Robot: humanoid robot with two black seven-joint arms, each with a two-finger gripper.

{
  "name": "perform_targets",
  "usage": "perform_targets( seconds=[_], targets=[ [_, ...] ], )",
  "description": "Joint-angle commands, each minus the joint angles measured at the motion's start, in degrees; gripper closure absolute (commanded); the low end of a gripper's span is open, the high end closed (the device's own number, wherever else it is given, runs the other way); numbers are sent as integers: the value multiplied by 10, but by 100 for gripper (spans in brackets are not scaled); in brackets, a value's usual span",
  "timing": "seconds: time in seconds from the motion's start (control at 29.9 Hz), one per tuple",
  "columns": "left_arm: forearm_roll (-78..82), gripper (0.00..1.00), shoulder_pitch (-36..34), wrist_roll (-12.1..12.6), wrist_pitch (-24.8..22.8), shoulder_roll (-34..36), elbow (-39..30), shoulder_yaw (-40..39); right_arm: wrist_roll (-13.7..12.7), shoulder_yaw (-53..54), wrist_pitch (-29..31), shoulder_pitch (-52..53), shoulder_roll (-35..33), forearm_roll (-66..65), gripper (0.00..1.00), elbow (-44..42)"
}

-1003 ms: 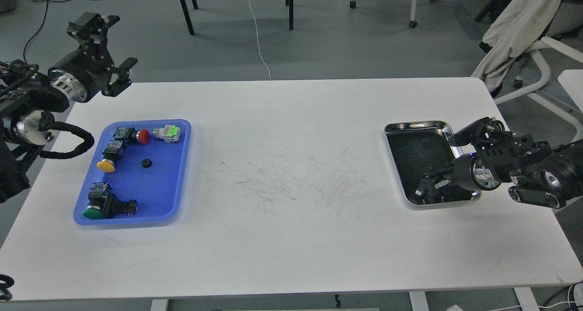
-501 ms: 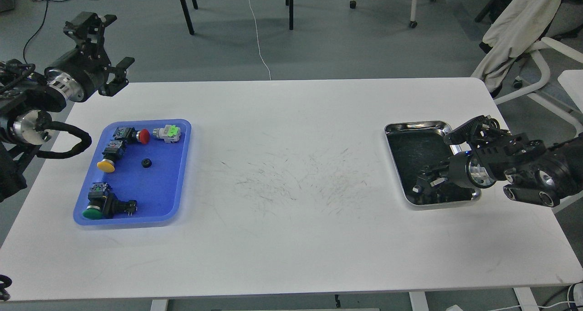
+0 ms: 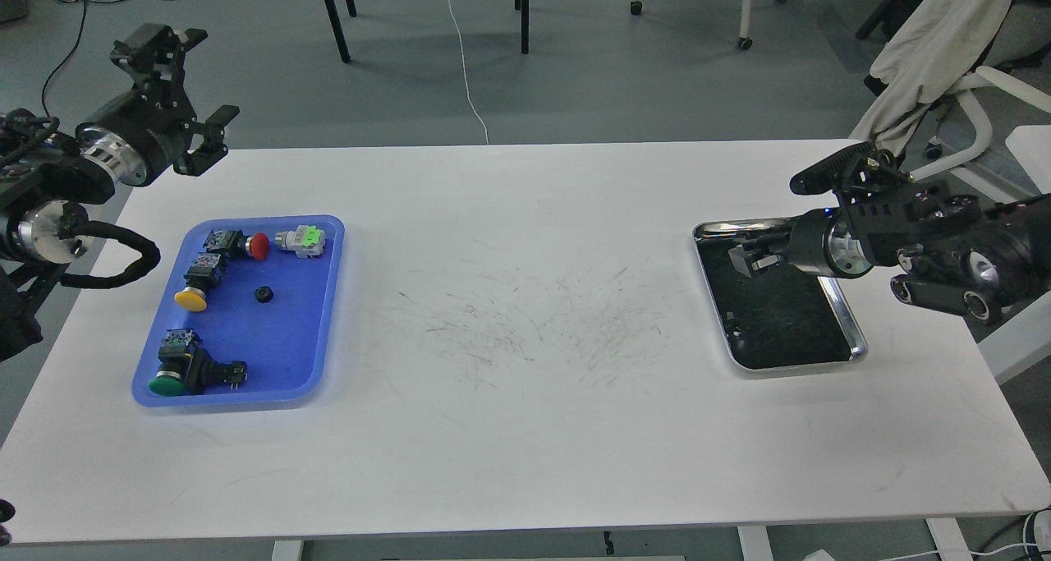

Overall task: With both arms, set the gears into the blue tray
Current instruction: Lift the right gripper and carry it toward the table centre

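The right hand hovers over the shiny steel tray, fingers too dark to tell apart, while the left hand hangs with fingers apart beyond the flat blue plastic tray holding one small black round gear on the white counter.

Steel tray rests at the right of the white tabletop. Red-capped, yellow-capped and green-capped push-buttons lie at the left.
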Motion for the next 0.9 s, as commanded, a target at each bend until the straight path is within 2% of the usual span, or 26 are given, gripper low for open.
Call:
perform_targets(
  seconds=[0.0,0.1,0.33,0.53,0.8,0.87],
  targets=[
    [1,1,-1,1,-1,10,-3,1,2,38,-5,22,4,2,99,1],
    [1,1,-1,1,-2,15,-3,1,2,79,-21,40,20,11,99,5],
    [1,1,0,1,-1,40,-26,2,19,156,-117,46,76,30,99,34],
    [1,1,0,2,0,59,-41,4,22,162,-133,44,148,36,99,36],
    [0,1,0,3,0,116,-77,5,54,166,-154,10,223,26,99,36],
    [0,1,1,3,0,131,-89,6,61,166,-160,-6,224,22,99,35]
  ],
)
